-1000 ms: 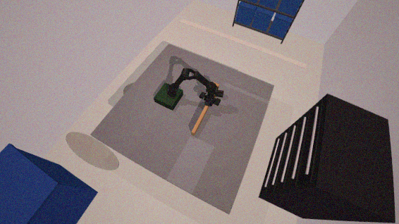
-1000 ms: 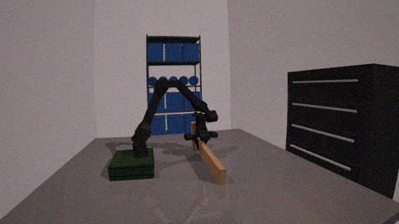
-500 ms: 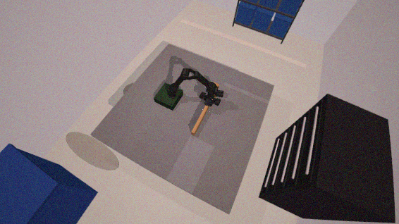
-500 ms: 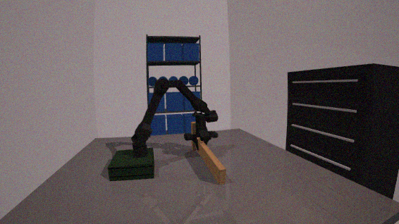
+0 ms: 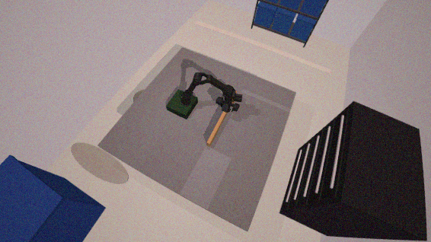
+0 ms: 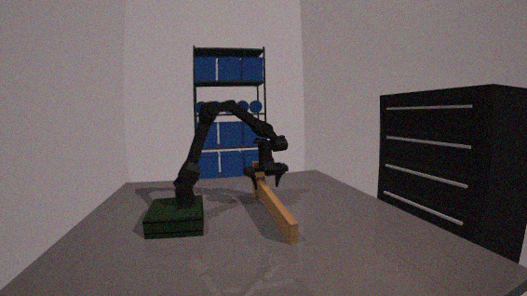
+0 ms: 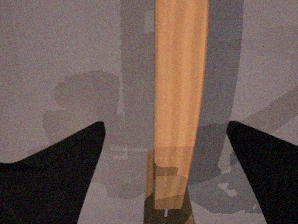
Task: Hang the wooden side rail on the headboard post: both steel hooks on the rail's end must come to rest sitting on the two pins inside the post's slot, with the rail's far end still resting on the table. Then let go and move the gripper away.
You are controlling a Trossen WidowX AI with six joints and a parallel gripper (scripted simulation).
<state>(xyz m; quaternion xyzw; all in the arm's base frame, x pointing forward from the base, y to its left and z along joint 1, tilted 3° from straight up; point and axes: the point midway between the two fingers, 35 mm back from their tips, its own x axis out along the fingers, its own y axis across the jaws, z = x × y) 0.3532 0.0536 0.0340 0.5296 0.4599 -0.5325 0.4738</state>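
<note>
The wooden side rail [image 5: 216, 128] [image 6: 278, 209] [image 7: 178, 63] slopes from the table up to the headboard post [image 6: 256, 175]. Its low end rests on the grey table [image 6: 354, 227]. Its raised end meets the post's dark slot [image 7: 164, 215]; the hooks and pins are too small to make out. My gripper [image 5: 228, 106] [image 6: 270, 178] [image 7: 168, 127] is open, with one finger on each side of the rail's raised end and a clear gap to the wood on both sides.
The arm's green base [image 5: 182, 103] [image 6: 173, 216] stands left of the rail. A black drawer cabinet [image 5: 362, 170] [image 6: 453, 162] stands at the right. A blue shelf rack [image 5: 295, 3] [image 6: 229, 111] stands behind the table. A blue box [image 5: 34, 205] is at the lower left.
</note>
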